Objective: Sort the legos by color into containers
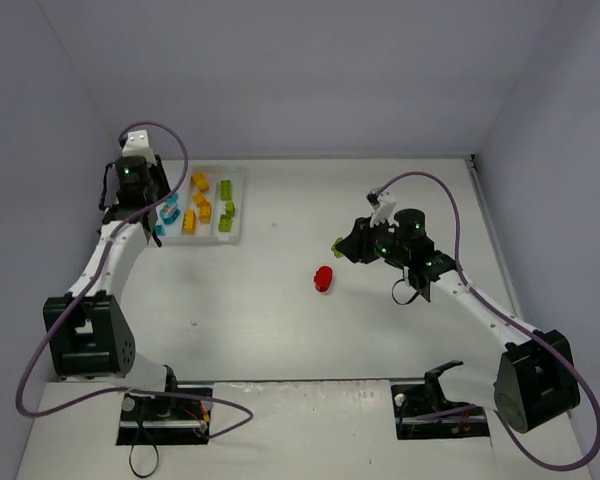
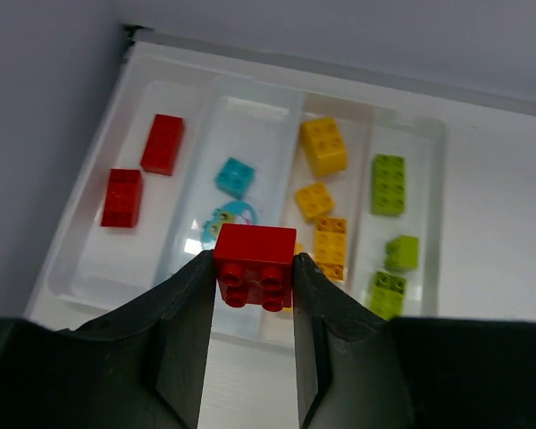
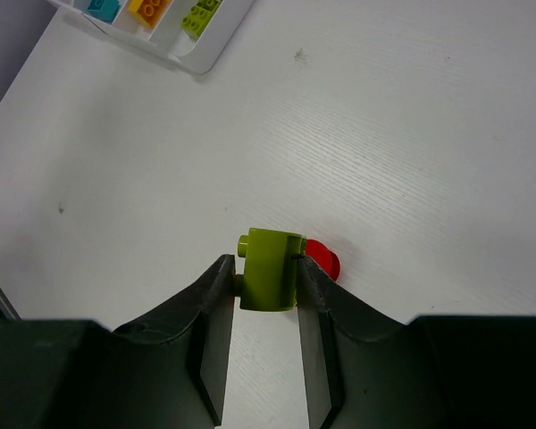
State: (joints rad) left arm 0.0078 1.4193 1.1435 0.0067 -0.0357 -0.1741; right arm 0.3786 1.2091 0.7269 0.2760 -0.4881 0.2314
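My left gripper (image 2: 255, 275) is shut on a red lego (image 2: 255, 257), held above the white tray (image 2: 434, 143), roughly over its second compartment. The containers hold, from left to right, two red legos (image 2: 163, 143), cyan legos (image 2: 235, 176), yellow legos (image 2: 323, 146) and lime green legos (image 2: 388, 184). In the top view the left gripper (image 1: 156, 228) hangs at the tray's far left corner. My right gripper (image 3: 266, 273) is shut on a lime green lego (image 3: 270, 268), well above the table. A red lego (image 3: 324, 259) lies on the table right behind it, also visible from above (image 1: 324, 278).
The tray (image 1: 238, 200) sits at the far left of the white table, close to the left wall. The right gripper (image 1: 342, 244) hovers right of the table's middle. Grey walls close in the back and both sides.
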